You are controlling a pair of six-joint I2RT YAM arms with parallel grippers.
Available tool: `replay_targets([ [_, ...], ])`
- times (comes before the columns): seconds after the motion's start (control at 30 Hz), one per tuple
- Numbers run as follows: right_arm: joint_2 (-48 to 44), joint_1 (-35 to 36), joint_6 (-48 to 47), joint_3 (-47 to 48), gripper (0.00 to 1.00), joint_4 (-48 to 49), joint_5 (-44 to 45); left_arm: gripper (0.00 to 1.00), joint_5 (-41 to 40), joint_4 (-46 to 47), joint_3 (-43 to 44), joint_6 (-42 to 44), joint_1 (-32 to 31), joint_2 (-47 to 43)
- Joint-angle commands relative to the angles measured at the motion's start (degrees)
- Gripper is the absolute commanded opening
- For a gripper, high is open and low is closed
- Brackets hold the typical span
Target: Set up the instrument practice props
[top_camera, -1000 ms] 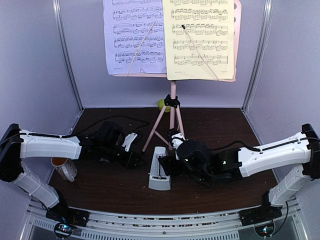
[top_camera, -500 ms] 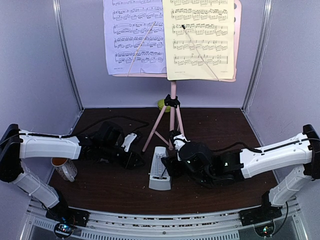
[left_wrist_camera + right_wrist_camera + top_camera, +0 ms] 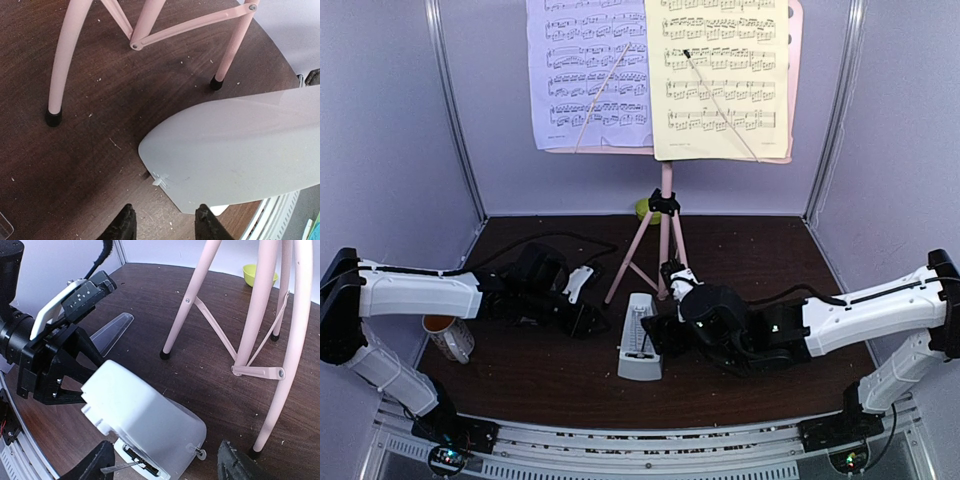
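Observation:
The pink music stand (image 3: 665, 215) stands at the back centre and carries a lavender page (image 3: 585, 70) and a pale-yellow page (image 3: 720, 75). In front of its legs (image 3: 200, 295) the grey metronome (image 3: 640, 340) stands upright on the table. My right gripper (image 3: 165, 465) is open, its fingers at the right side of the metronome (image 3: 145, 420), by the pendulum. My left gripper (image 3: 165, 225) is open and empty just left of the metronome (image 3: 235, 150). The clear cover (image 3: 112, 332) lies flat on the table beyond the left gripper.
A white mug (image 3: 448, 335) stands at the left under my left arm. A small lime-green bowl (image 3: 260, 275) sits behind the stand. Three stand legs (image 3: 65, 55) spread over the dark table just behind the metronome.
My right gripper's jaws closed a little and then spread wider beside the metronome, and that arm shifted slightly right. The metronome and the left arm stayed put.

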Motion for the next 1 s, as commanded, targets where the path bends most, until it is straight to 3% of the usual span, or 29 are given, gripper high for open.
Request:
replay_targets([
  [0.0, -2.5, 0.02, 2.62, 0.04, 0.71, -4.51, 3.35, 0.43, -1.18, 0.66, 0.4, 0.68, -0.17, -1.77],
  [0.23, -7.09, -0.35, 6.81, -5.2, 0.7, -7.76, 5.48, 0.45, -3.13, 1.21, -0.92, 0.02, 0.24, -5.24],
  [0.57, -12.09, -3.97, 12.62, -11.52, 0.7, -13.26, 5.39, 0.46, -3.59, 1.14, -3.09, -1.85, 5.74, -9.16],
  [0.97, -24.15, -8.55, 12.22, -11.1, 0.85, -20.02, 6.93, 0.47, -0.42, 0.28, -5.62, -2.12, 22.34, -14.97],
])
